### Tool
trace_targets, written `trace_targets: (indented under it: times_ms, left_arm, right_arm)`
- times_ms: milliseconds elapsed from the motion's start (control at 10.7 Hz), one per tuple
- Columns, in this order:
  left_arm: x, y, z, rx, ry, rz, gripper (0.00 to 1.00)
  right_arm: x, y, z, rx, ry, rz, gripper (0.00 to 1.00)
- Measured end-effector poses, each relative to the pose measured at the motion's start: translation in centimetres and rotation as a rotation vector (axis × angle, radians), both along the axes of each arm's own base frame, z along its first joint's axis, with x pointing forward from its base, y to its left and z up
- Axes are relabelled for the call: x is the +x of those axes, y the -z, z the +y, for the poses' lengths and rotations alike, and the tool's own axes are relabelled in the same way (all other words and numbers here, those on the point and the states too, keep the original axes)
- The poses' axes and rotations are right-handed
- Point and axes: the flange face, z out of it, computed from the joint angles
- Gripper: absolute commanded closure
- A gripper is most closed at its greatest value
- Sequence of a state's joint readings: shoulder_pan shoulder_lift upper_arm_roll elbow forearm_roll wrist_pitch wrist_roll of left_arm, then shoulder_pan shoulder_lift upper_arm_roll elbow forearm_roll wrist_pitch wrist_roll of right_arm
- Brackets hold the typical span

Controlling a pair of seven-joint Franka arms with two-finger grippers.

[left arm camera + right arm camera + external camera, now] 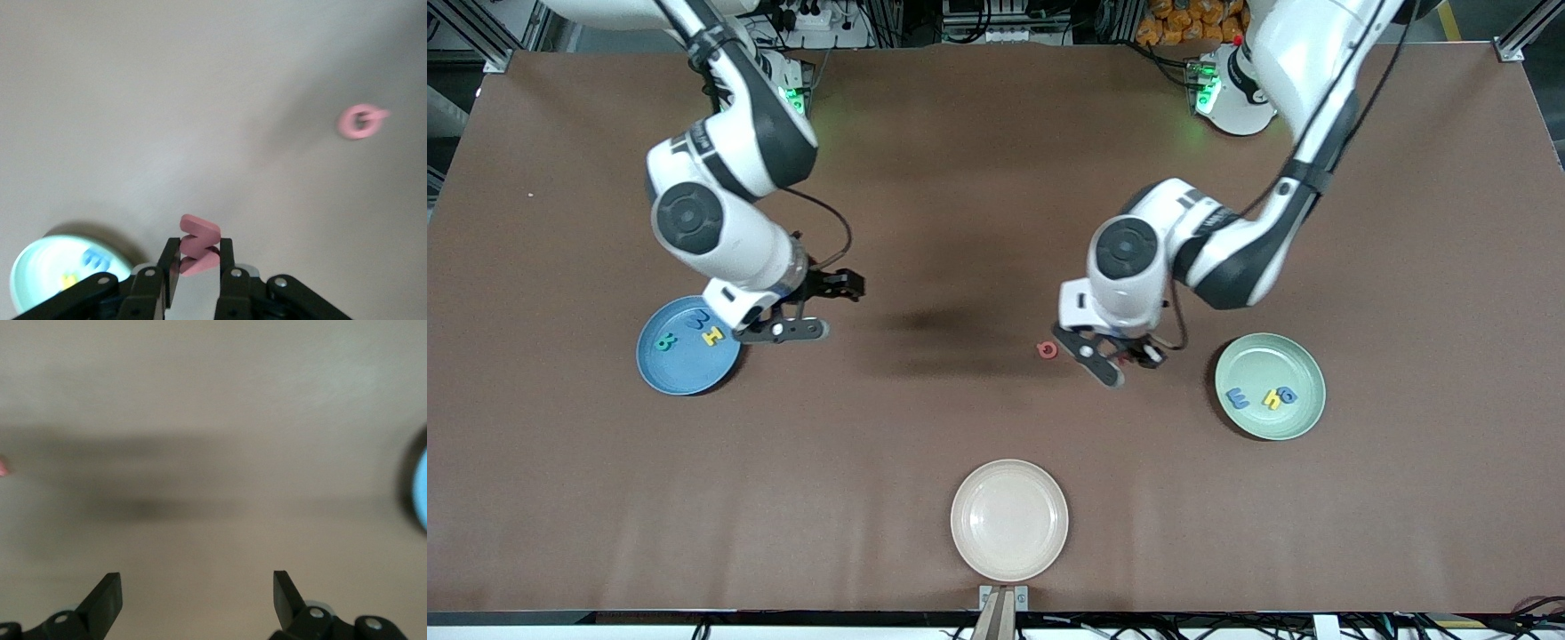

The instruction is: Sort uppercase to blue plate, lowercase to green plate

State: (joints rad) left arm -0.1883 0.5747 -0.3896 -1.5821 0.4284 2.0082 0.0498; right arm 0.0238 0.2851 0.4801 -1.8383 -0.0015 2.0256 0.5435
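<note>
My left gripper [199, 252] is shut on the red w [200, 235], over the table between the red Q [1047, 350] and the green plate [1267, 360]. The Q [361, 121] lies flat on the table. On the green plate [37, 270] lie the blue E-shaped letter [1238, 397], the yellow h [1272, 400] and the blue round letter [1288, 394]. The blue plate [685, 373] holds the teal R [665, 341], blue M [700, 317] and yellow H [712, 336]. My right gripper [820, 308] hangs open and empty beside the blue plate [421, 490].
A cream plate [1009, 520] with nothing on it sits near the table's edge closest to the front camera. Bare brown table lies between the two arms, crossed by a dark shadow.
</note>
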Motion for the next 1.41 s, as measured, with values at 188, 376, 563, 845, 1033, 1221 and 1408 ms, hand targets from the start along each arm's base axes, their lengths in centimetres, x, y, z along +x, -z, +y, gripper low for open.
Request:
trace_targets:
  times_ms: [188,376,563,845,1033,1221,1408]
  left_arm:
    - [2.9,1.1,7.3,0.010,-0.116,0.020,1.00]
    - [4.8,2.1,14.1,0.014,-0.219,0.038,1.00]
    - [5.5,4.3,18.3,0.019,-0.285,0.072,0.45]
    - [6.4,6.0,23.3,0.010,-0.359,0.090,0.00]
    - [7.1,4.4,23.1,-0.002,-0.362,0.059,0.00]
    - [8.3,1.0,23.4,-0.017,-0.370,-0.005,0.00]
    - [8.7,-3.6,22.9,-0.058,-0.388,-0.060,0.00]
  right_arm:
    - [-1.8,1.2,4.3,0.007,0.124,-0.012,0.00]
    - [-3.0,3.6,8.1,0.009,0.258,0.020,0.00]
    - [-3.5,5.5,11.9,0.021,0.322,0.038,0.00]
    - [-2.3,8.4,14.3,-0.012,0.420,0.005,0.00]
    - [-1.9,10.3,17.1,-0.030,0.489,-0.004,0.00]
    - [-1.3,11.9,18.6,-0.042,0.537,-0.012,0.00]
    - [-0.7,13.2,19.4,-0.059,0.587,-0.028,0.00]
